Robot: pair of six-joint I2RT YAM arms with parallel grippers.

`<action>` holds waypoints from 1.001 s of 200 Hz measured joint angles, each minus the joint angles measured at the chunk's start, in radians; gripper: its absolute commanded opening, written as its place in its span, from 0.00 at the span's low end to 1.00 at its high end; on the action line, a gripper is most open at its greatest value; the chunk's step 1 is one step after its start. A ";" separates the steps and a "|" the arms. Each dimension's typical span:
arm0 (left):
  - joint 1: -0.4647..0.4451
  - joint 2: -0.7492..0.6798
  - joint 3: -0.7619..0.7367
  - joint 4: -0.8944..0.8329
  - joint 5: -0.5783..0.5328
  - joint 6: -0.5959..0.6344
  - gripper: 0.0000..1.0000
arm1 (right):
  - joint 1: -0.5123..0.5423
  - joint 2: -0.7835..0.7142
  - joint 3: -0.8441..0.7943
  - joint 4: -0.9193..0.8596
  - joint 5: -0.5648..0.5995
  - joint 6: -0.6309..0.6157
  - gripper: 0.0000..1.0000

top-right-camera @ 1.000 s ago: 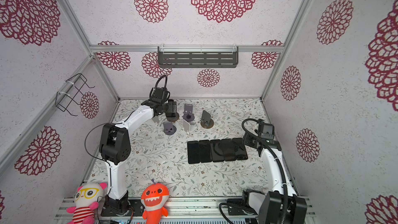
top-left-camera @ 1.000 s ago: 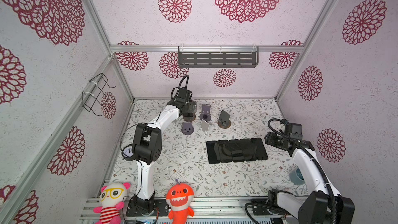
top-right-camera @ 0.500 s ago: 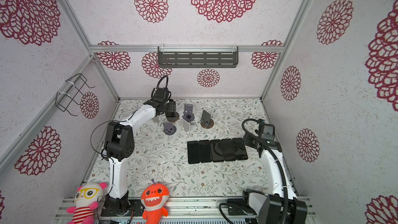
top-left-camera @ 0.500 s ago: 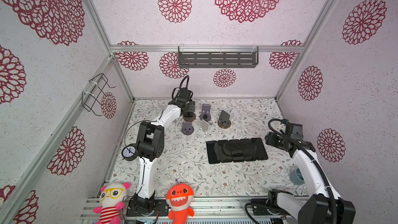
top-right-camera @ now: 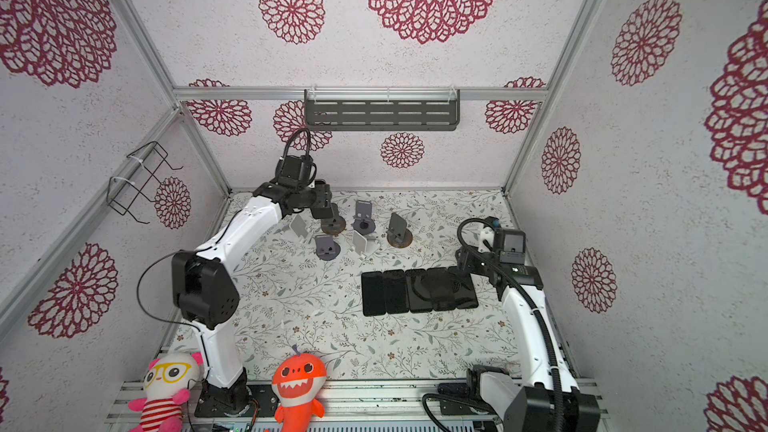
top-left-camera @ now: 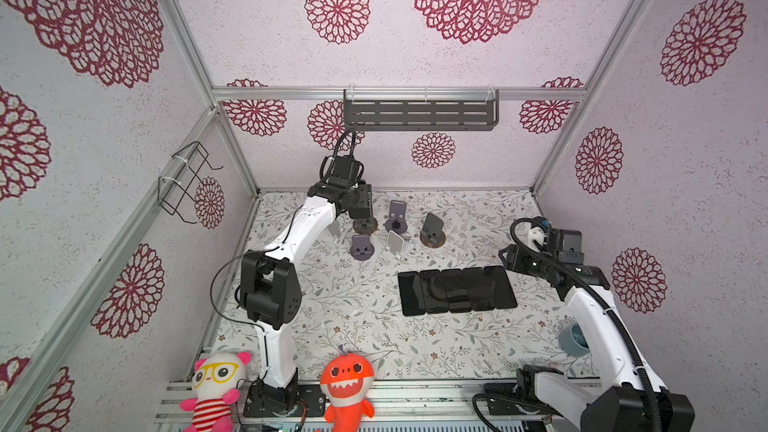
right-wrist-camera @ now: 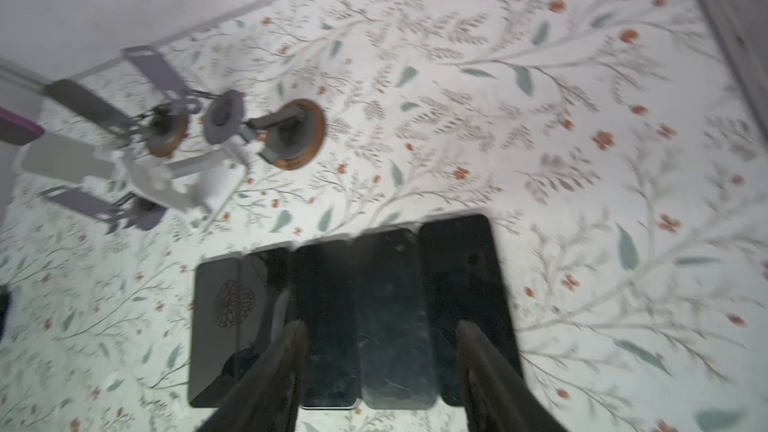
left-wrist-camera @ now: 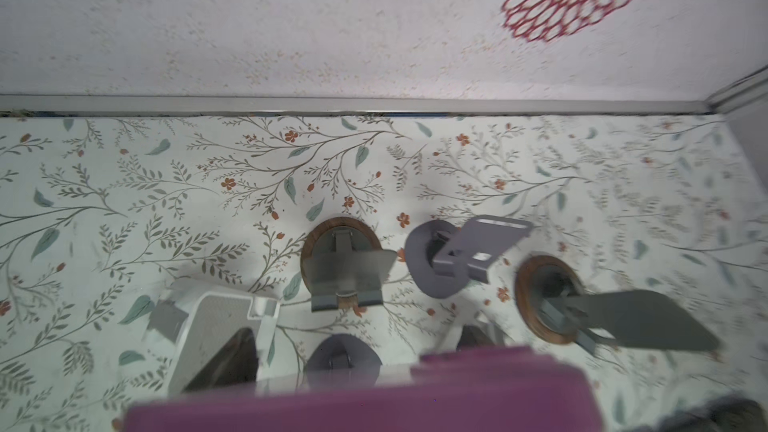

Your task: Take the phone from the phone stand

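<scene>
The phone [left-wrist-camera: 374,396], in a purple case, fills the near edge of the left wrist view and hides the fingers holding it. In both top views my left gripper [top-left-camera: 360,206] [top-right-camera: 325,204] is shut on the phone at the back of the table. It sits just above a wood-based phone stand [top-left-camera: 365,226] [left-wrist-camera: 343,270], whose grey plate is bare. My right gripper [right-wrist-camera: 382,367] [top-left-camera: 509,260] hangs open over the right end of a row of black phones [top-left-camera: 457,290] [right-wrist-camera: 353,317] lying flat. It touches none of them.
Several other stands cluster near the back: purple ones [top-left-camera: 397,218] [top-left-camera: 361,248], white ones [top-left-camera: 397,245] [top-left-camera: 335,229] and a dark wood-based one [top-left-camera: 432,230]. A blue cup [top-left-camera: 572,340] stands at the right wall. Plush toys [top-left-camera: 347,384] sit on the front rail.
My left gripper's jaws have narrowed onto the phone above the back stand. The right gripper has risen a little and turned over the row of phones.
</scene>
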State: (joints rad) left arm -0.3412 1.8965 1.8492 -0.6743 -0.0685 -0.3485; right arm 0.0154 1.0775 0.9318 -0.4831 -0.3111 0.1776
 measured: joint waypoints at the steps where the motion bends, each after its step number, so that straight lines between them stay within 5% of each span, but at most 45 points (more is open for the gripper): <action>1: 0.000 -0.004 0.001 -0.003 0.005 0.000 0.53 | 0.006 0.001 0.002 0.001 -0.003 0.000 0.61; 39: 0.000 -0.167 -0.021 -0.102 0.286 -0.022 0.46 | 0.294 0.111 0.153 0.125 -0.156 0.000 0.63; 83: -0.003 -0.223 -0.248 -0.106 0.507 -0.076 0.40 | 0.503 0.280 0.257 0.252 -0.217 0.021 0.64; 162: -0.034 -0.234 -0.342 -0.053 0.595 -0.124 0.38 | 0.613 0.465 0.300 0.360 -0.216 0.061 0.60; 200: -0.036 -0.240 -0.346 -0.027 0.619 -0.136 0.39 | 0.616 0.502 0.300 0.383 -0.212 0.080 0.33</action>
State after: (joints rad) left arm -0.3771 1.6566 1.5036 -0.7013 0.5507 -0.4843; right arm 0.6319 1.5799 1.2320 -0.1005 -0.5228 0.2573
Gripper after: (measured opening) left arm 0.749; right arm 0.436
